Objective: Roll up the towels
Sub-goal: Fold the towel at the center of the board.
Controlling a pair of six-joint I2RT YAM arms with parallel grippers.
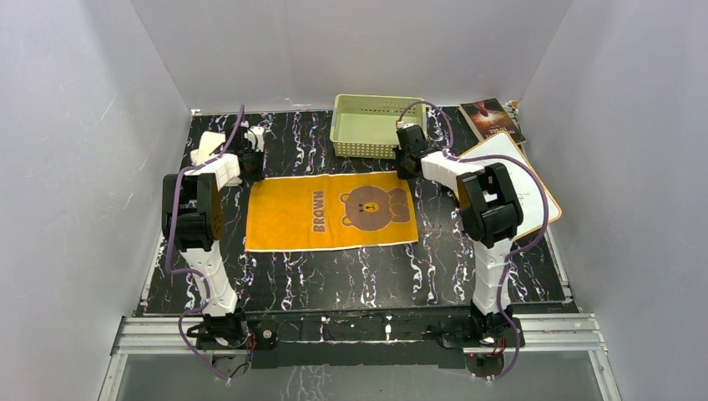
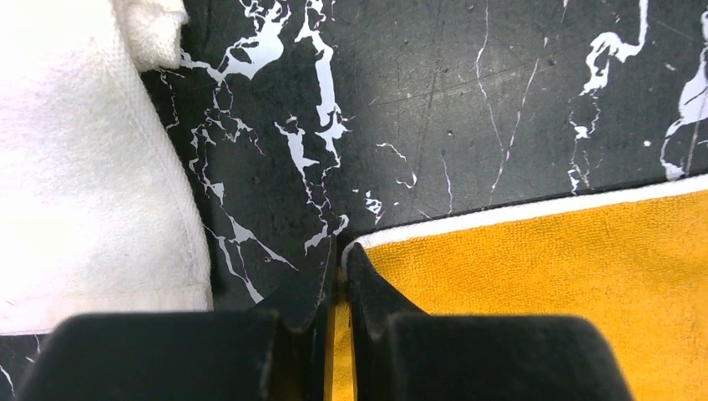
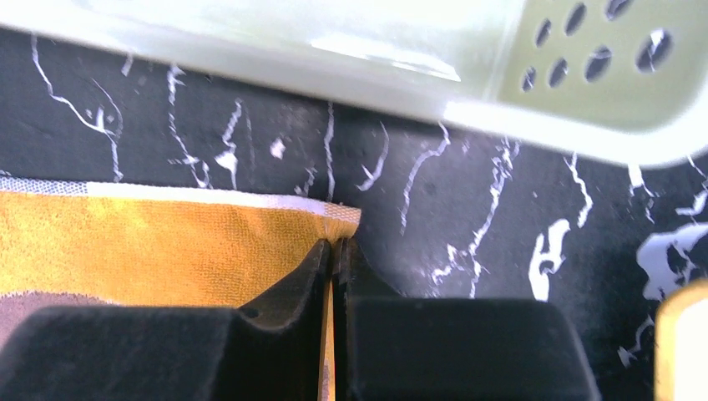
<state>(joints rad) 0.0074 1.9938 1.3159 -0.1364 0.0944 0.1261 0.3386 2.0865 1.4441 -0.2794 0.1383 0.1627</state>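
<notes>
left tool (image 2: pixel 338 274): i find it clenched. its two tips are pressed together on the far left corner of the yellow towel (image 2: pixel 543 292), and a strip of yellow cloth shows in the slit between them. seen from above, this tool (image 1: pixel 249 164) sits low at that corner.

right tool (image 3: pixel 334 251): also clenched, its tips nipping the far right corner of the same towel (image 3: pixel 150 251), right where the white hem turns. yellow cloth shows between these tips too. in the top view this tool (image 1: pixel 407 164) stands at that corner.

yellow towel (image 1: pixel 331 211): spread flat on the tabletop (image 1: pixel 334 280) between the two arms. its long side runs left to right, with the bear print and the word "brown" facing up. i see no fold or roll in it.

white towel (image 2: pixel 75 167): lies bunched just left of the left tool. a strip of dark tabletop (image 2: pixel 434 109) separates it from the yellow one. from above it (image 1: pixel 209 147) sits at the far left of the tabletop, partly hidden by the left arm.

basket (image 1: pixel 376 125): pale green, at the far edge just beyond the right tool; its rim (image 3: pixel 334 63) fills the top of the right wrist view.

board (image 1: pixel 518 175): white with an orange rim, lying askew at the right, partly under the right arm.

book (image 1: pixel 493 119): in the far right corner, beside the basket.
</notes>
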